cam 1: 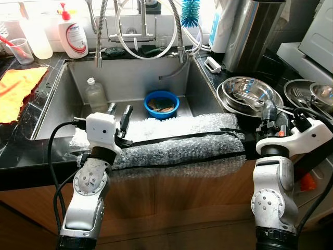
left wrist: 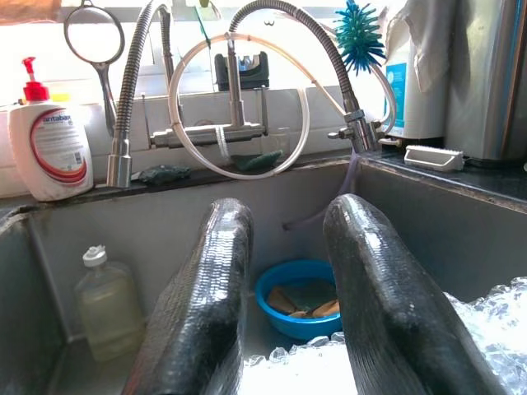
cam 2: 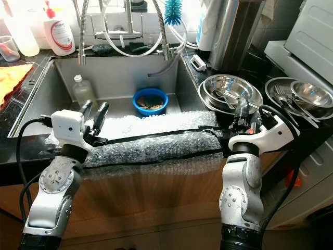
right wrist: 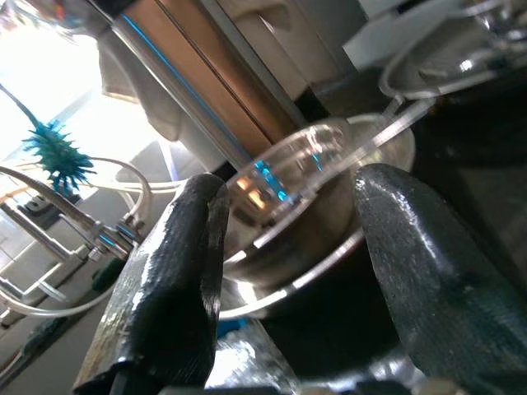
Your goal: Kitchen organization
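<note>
A steel sink (cam 1: 78, 78) holds a blue bowl (cam 1: 162, 103) with brownish scraps and a clear bottle (cam 1: 95, 95) standing at its left. Bubble wrap (cam 1: 177, 140) with black tape lies over the sink's front edge. My left gripper (cam 1: 119, 110) stands open above the wrap's left end, pointing into the sink with nothing between its fingers. In the left wrist view the blue bowl (left wrist: 300, 300) lies beyond the open fingers (left wrist: 206, 296). My right gripper (cam 1: 273, 112) is open at the near rim of the stacked steel bowls (cam 1: 248, 94). These bowls (right wrist: 305, 239) sit just past its fingertips.
A soap dispenser (cam 1: 74, 34), plastic cup (cam 1: 21, 50) and orange cloth (cam 1: 15, 88) sit on the left counter. Flexible taps (cam 1: 140, 31) and a blue brush (cam 1: 190, 13) hang behind the sink. More steel dishes with forks (cam 1: 312, 94) stand at the far right.
</note>
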Robot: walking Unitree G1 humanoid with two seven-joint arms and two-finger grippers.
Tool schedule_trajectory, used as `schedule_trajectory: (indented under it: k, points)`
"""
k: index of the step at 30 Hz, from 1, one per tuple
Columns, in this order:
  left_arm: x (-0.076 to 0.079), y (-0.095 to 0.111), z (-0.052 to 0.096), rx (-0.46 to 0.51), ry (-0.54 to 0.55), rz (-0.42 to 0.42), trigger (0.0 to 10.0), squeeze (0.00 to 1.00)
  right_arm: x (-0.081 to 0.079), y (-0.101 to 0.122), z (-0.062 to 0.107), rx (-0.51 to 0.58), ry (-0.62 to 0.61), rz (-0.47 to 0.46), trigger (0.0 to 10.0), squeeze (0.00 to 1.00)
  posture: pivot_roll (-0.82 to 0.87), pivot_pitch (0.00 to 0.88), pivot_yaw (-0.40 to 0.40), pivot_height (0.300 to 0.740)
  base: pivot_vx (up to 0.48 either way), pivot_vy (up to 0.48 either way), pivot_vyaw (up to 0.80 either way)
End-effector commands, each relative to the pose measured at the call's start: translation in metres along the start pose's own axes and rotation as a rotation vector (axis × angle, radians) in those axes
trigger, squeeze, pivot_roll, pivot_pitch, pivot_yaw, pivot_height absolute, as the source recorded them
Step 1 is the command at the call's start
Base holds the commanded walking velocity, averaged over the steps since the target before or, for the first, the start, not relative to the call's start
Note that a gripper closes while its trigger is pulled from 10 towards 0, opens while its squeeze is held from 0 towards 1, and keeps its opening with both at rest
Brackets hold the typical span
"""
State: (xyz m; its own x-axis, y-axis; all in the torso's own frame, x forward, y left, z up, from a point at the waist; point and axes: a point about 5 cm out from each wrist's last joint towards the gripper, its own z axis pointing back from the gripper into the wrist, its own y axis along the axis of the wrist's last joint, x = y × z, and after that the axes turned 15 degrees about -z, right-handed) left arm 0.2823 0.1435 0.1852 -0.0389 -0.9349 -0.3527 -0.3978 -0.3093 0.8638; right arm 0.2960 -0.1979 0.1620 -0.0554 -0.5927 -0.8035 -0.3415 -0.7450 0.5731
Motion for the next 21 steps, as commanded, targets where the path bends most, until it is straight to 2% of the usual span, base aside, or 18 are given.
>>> schedule_trajectory:
  k: [1,6,21]
  points:
    - [-0.001,0.000,0.000,-0.001,0.001,-0.009,10.0,0.00,0.011,-0.001,0.000,-0.004,-0.060,-0.035,10.0,0.00,-0.02,0.007,-0.016,0.740,0.000,0.000,0.00]
    - [-0.002,0.001,-0.003,0.003,0.002,-0.014,10.0,0.00,0.014,-0.002,-0.005,-0.010,-0.081,-0.090,10.0,0.00,-0.02,0.012,-0.014,0.740,0.000,0.000,0.00]
    - [-0.001,0.001,-0.002,-0.001,0.002,-0.010,10.0,0.00,0.006,0.006,-0.028,0.022,-0.034,-0.059,10.0,0.00,-0.02,0.022,-0.017,0.740,0.000,0.000,0.00]
